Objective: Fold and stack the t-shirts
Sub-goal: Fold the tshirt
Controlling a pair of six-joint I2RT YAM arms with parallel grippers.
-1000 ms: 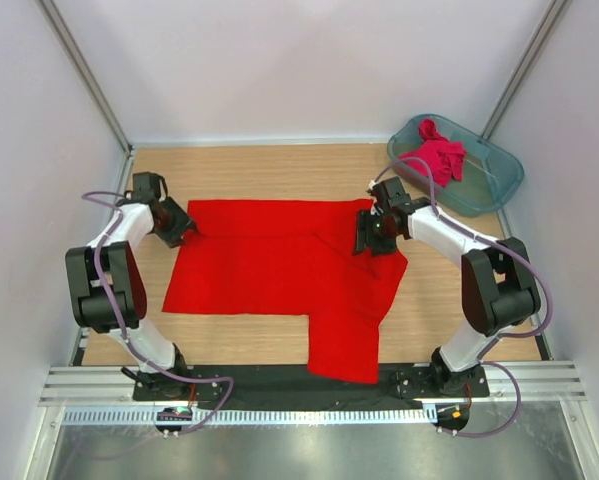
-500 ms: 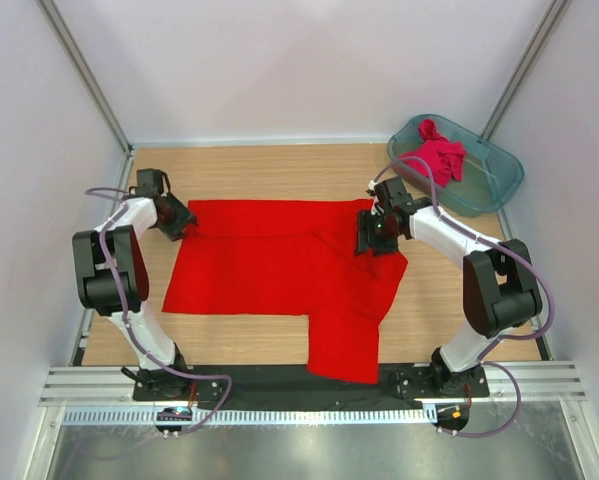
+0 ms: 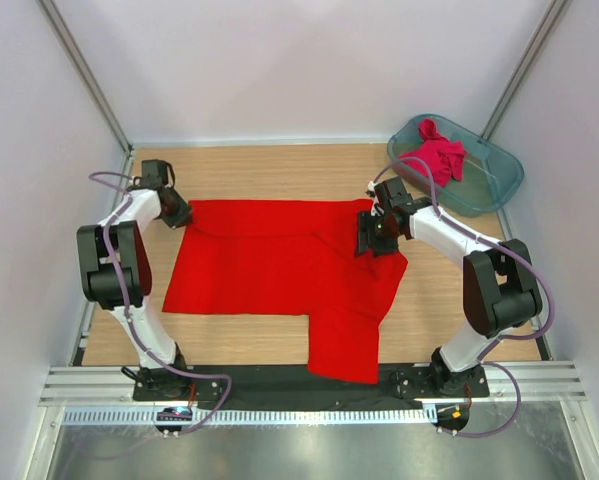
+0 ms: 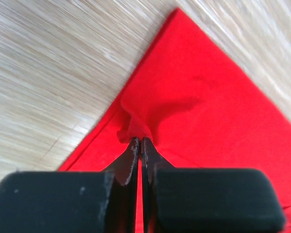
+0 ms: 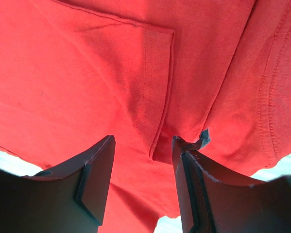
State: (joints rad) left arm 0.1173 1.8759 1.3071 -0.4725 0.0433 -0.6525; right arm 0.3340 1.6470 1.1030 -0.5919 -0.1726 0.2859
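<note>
White shells over chunky black joints clothe the left arm (image 3: 137,212) and right arm (image 3: 441,232); a thin purple cable (image 3: 107,178) loops along each. The left pincer (image 4: 138,143) and right pincer (image 5: 143,141) have matte black wedge fingers (image 5: 94,179).

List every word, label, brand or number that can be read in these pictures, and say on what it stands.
None can be read.
The red t-shirt shows only plain cloth and seams in all views.
The pink t-shirt and the tub show no text.
A small part on the front rail is too small to read.
</note>
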